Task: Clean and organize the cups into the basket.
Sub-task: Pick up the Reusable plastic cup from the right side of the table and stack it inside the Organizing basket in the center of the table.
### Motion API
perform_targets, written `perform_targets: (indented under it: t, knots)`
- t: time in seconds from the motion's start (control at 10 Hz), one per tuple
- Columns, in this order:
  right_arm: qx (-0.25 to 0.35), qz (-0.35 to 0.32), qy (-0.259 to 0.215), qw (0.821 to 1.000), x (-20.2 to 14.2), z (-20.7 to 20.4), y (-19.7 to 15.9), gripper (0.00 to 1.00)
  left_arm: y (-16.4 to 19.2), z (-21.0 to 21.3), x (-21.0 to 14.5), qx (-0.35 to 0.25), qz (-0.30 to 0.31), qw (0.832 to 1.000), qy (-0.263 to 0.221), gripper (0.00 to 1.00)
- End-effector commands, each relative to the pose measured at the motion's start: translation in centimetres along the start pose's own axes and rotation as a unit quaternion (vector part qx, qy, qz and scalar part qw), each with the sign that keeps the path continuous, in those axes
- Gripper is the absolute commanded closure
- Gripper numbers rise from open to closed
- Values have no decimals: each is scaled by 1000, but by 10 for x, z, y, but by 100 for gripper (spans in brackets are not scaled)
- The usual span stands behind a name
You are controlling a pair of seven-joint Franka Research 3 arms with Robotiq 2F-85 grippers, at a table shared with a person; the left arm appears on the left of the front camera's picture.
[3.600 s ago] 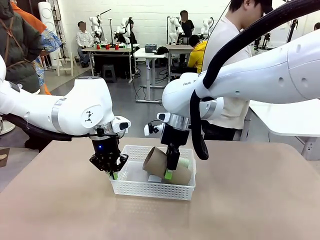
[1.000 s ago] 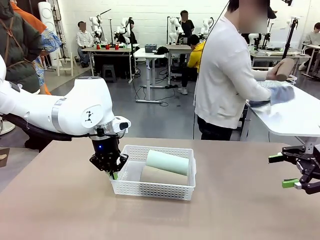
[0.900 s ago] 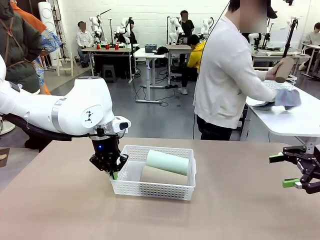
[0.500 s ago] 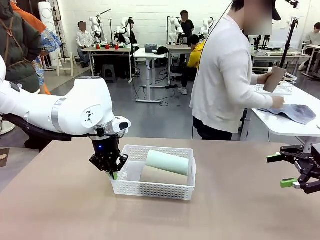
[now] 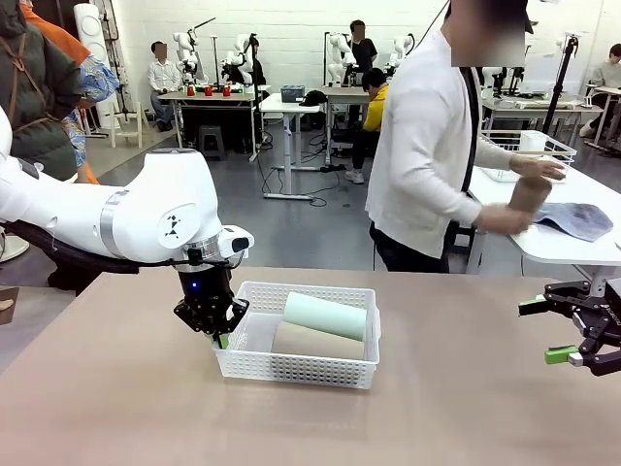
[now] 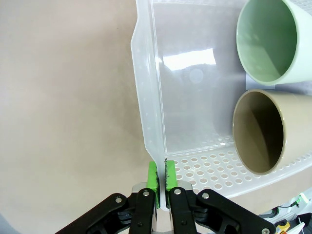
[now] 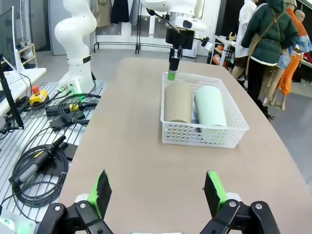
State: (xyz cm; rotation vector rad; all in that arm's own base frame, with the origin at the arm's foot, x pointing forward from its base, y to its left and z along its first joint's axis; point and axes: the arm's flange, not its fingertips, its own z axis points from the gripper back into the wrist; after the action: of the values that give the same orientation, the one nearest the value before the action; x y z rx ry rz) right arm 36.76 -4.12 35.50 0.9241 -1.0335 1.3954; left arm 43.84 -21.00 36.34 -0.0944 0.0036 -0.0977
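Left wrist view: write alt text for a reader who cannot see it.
The left tool, rising from the bottom edge, is shut on the side wall of a white basket on a tan table. Inside the basket, at the right, a mint green cup and a tan cup show their open mouths to the camera.

Wall: white-painted wall (image 5: 281, 29) across the far end, at 12 o'clock in the front view.
Floor: smooth grey floor (image 5: 291, 223) with a soft sheen, running from the near table back to the far desks.
Near table: matte tan top (image 5: 456, 408) spanning 4 to 8 o'clock.
Far desks: a white-topped desk (image 5: 209, 95) at 11 o'clock with a dark stool (image 5: 212, 138) beneath; a second desk (image 5: 291, 103) near 12.
Side table: white (image 5: 568, 245), at 3 o'clock, with a grey-blue cloth (image 5: 579, 219) lying on it and a white wire basket (image 5: 543, 137) behind.
Platform: ribbed metal grating (image 7: 14, 131) at 9 o'clock in the right wrist view, with black cables (image 7: 34, 168) coiled on it.
Light: bright, even, soft-shadowed.
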Motion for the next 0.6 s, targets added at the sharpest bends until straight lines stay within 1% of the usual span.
perform_targets:
  t: [0.0,0.5]
  knots:
    - [-1,-1,-1,1000,1,-1,4,0,0,-1,0,4,-3,1000,0,96]
    - [-1,-1,-1,1000,1,-1,4,0,0,-1,0,4,-3,1000,0,96]
